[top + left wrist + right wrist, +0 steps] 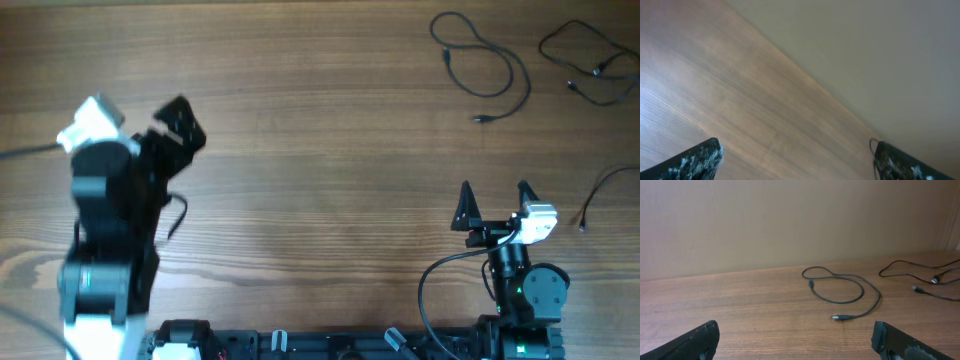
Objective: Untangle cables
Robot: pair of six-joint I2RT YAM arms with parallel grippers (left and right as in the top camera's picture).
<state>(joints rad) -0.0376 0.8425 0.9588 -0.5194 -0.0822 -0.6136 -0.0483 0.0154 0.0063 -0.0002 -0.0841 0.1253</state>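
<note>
Overhead, we see the left gripper (pixel 795 155) and right gripper (pixel 494 190) with jaws spread wide and empty, the cables (pixel 524 80) lying loose at the worktop's (pixel 320 130) far right, where a careless reach could drag neighbouring loops into a knot.

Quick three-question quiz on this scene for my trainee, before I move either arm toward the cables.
1. True or false: the right claw is shut on a cable.
2. The looped cable lies: A) at the near left; B) at the far right, ahead of the right claw and apart from it; C) in a heap at the centre.
3. Fill in: the left claw is open and holds ____.
Key: 1 false; 2 B; 3 nothing.
</note>
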